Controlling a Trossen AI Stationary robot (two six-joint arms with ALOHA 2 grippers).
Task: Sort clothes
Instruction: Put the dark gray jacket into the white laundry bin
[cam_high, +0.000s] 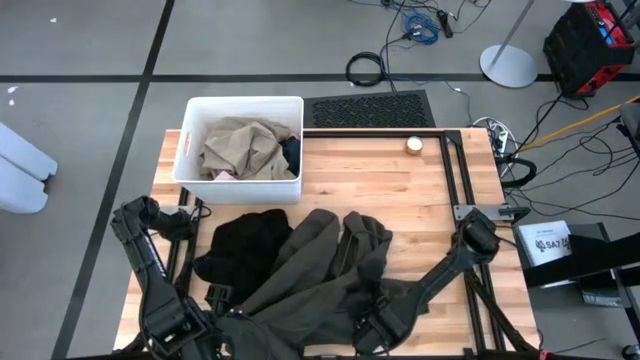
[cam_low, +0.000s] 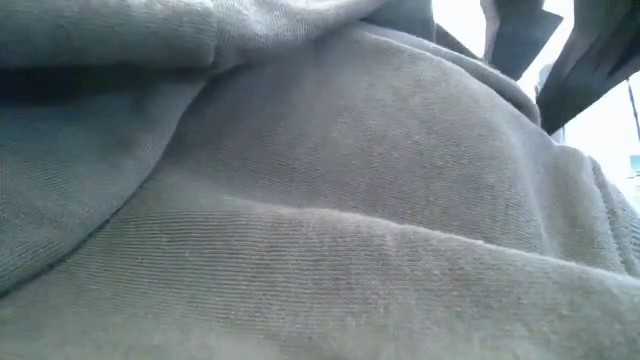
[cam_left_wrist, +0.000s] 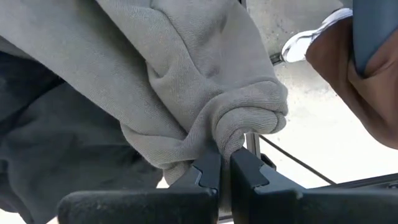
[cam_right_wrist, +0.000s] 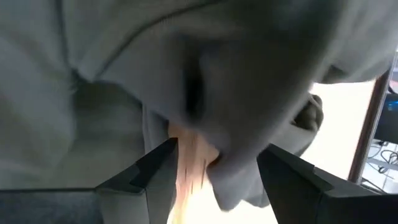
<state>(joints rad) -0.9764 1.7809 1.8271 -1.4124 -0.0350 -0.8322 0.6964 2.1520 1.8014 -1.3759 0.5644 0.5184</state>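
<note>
Olive-brown garment (cam_high: 320, 275) — pinched in the clenched left hand (cam_left_wrist: 225, 171) — right hand (cam_right_wrist: 214, 165) spread apart.

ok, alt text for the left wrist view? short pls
The left gripper, shut, pinches a bunched fold of the olive-brown garment, which fills most of the frame. A black garment lies beside it, with pale floor and a cable beyond.
</note>
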